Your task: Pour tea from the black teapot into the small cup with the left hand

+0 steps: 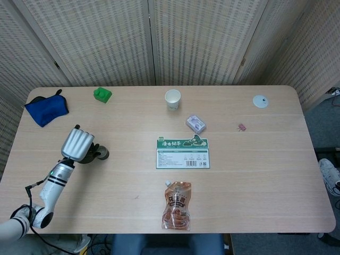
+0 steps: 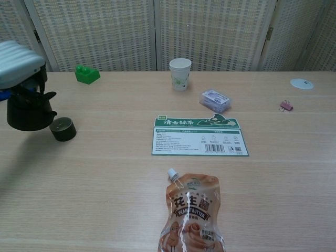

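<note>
My left hand grips the black teapot from above and holds it upright over the table's left side. In the head view the hand hides most of the pot. The spout points right, level, just left of the small dark cup. The cup stands on the table beside the pot, apart from it. My right hand shows in neither view.
A paper cup, a green block, a blue cloth, a small purple packet, a green-and-white card, a peanut-butter pouch, a pink clip and a white disc lie on the table.
</note>
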You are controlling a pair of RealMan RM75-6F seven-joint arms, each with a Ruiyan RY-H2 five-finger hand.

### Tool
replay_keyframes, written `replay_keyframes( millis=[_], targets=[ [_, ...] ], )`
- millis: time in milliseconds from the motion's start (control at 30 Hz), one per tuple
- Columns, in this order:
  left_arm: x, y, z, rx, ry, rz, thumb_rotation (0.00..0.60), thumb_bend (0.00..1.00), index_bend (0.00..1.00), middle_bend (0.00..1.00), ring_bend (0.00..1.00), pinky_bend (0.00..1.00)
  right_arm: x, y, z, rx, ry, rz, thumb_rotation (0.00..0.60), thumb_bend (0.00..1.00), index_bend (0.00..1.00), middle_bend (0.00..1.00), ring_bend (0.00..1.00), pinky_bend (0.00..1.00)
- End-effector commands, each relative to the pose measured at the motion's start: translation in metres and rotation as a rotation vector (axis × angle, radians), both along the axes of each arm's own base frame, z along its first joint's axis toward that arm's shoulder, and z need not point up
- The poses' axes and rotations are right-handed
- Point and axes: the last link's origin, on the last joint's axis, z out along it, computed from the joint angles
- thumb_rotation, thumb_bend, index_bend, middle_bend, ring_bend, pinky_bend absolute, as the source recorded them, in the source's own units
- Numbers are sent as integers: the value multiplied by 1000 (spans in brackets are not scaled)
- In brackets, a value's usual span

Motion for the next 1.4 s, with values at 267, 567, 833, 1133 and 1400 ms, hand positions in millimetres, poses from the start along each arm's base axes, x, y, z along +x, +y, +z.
replay_keyframes(
  millis=[267,567,833,1133,1400],
  targets=[
    [6,1,12,-9,-372,118,356,380,1000,1000,933,526,1,-1,-1,2,1,2,600,167,170,223,142,90],
    [3,-15,24,-84,-714,229,343,380,1000,1000,931,526,2,-3,-2,9,-2,8,600,167,171,223,142,90],
    [-3,-33,34,-100,-762,250,214,360,1000,1000,931,526,5,-5,-5,16,-3,19,600,167,171,223,142,90],
    [-14,-50,35,-100,-733,264,13,197,1000,1000,928,525,7,-6,-7,24,-6,28,600,167,170,223,142,90],
    [-28,-61,27,-111,-664,280,4,180,1000,1000,892,526,7,-6,-8,28,-7,26,600,167,171,223,142,90]
  ],
)
